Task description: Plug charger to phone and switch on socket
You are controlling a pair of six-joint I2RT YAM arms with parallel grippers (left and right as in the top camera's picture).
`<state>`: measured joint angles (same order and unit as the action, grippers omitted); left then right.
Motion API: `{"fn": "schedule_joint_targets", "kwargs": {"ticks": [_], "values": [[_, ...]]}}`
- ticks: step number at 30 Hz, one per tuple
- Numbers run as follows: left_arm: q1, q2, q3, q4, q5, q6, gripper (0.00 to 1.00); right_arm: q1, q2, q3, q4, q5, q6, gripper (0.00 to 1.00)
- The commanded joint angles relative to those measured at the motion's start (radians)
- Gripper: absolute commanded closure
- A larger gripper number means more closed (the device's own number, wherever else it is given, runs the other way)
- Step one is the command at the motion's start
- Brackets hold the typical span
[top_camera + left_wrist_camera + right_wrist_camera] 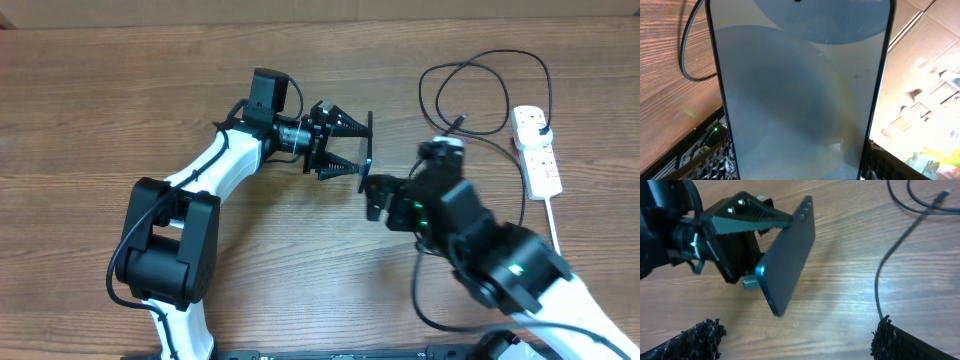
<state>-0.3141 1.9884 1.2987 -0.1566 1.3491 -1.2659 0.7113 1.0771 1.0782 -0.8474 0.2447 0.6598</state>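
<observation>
The left end effector pinches the slim black-edged, blue-screen phone. The right end effector, spread and empty, is nearer the thin black charger cable's tip, lying farther out, rightward.

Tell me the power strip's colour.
The power strip is white, seen best overhead.

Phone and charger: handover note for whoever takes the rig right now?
Left tool: shut on the phone, held tilted up.
Right tool: open, empty, facing the phone.
Charger: loose on the table, tip free; adapter seems seated in the socket.
Done: phone gripped.
Left: grasp tip, plug into phone, switch socket on.
</observation>
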Motion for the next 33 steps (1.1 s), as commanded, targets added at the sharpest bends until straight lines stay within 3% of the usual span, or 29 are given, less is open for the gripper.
{"fn": "schedule_joint_targets", "kwargs": {"ticks": [1,9,23,33], "values": [[-0.005,0.008,0.019,0.005,0.023,-0.005,0.37,0.058,0.067,0.03,0.039,0.071,0.029,0.0],[-0.005,0.008,0.019,0.005,0.022,-0.005,0.37,0.114,0.135,0.03,0.066,0.227,0.156,0.0],[-0.005,0.008,0.019,0.005,0.019,-0.001,0.37,0.114,0.302,0.029,0.167,0.32,0.156,0.0],[-0.005,0.008,0.019,0.005,0.019,-0.001,0.36,0.114,0.341,0.028,0.2,0.342,0.151,0.08]]}}
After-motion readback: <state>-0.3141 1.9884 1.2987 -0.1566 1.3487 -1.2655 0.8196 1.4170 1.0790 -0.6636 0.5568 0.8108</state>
